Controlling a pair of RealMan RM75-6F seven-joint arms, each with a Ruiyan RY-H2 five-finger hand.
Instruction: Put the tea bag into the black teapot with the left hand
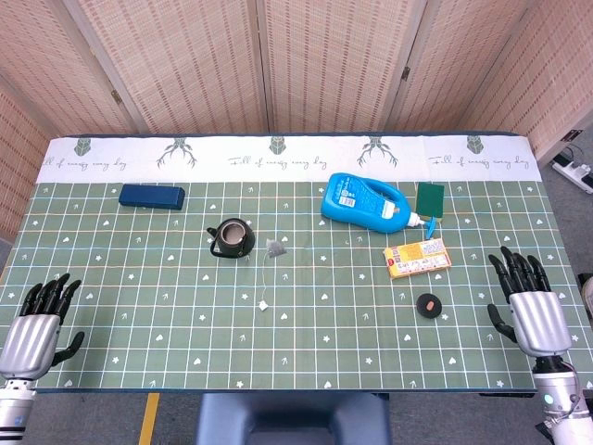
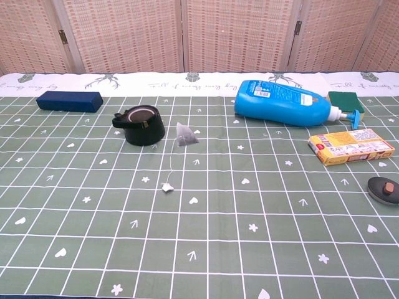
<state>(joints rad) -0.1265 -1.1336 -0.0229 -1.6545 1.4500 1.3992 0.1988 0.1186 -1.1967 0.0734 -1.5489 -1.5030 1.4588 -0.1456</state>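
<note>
The surface is lying under a green gridded cloth, with a white printed band running along its far edge. The near half is staying open — the things are sitting in the far half.

The left hand is hovering at the near left corner, palm down, its fingers spread and pointing away, holding nothing. The right hand is mirroring it at the near right edge, fingers apart and empty. Neither hand is showing in the chest view.

The tea bag is lying just right of the black teapot, apart from it, its string trailing toward the near side to a small tag. The teapot's top is standing open. Both are sitting well apart from the left fingers — far to their right and only a little ahead.

Farther off, a dark blue box is lying at the far left, and a blue bottle is lying on its side beside a green sponge. A yellow box and a small black lid are sitting toward the right hand.
</note>
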